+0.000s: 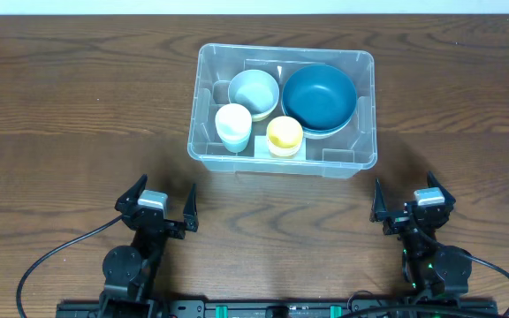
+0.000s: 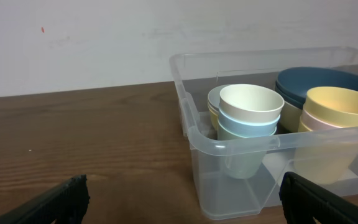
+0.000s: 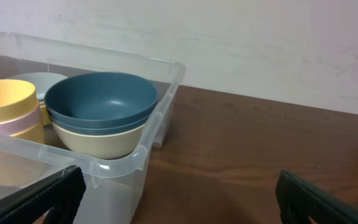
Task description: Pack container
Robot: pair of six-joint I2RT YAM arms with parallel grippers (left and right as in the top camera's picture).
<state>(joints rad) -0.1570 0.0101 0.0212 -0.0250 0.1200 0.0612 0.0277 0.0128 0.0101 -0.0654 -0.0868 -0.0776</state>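
The clear plastic container (image 1: 281, 49) stands at the middle of the table, beyond both arms. Inside it sit a dark blue bowl (image 1: 319, 95) stacked on others, a pale blue-grey bowl (image 1: 254, 91), a white cup (image 1: 233, 124) and a yellow cup (image 1: 284, 133). My left gripper (image 1: 159, 201) rests near the front left, open and holding nothing. My right gripper (image 1: 409, 199) rests near the front right, also open and holding nothing. In the left wrist view the container's corner (image 2: 194, 134) is ahead to the right of the open gripper (image 2: 182, 199). The right wrist view has the container's corner (image 3: 160, 118) ahead to the left of that gripper (image 3: 179, 193).
Brown wooden table (image 1: 60, 106) lies on all sides of the container. A white wall (image 2: 104, 43) runs behind the table's far edge. Black cables (image 1: 51, 261) trail from the arm bases at the front.
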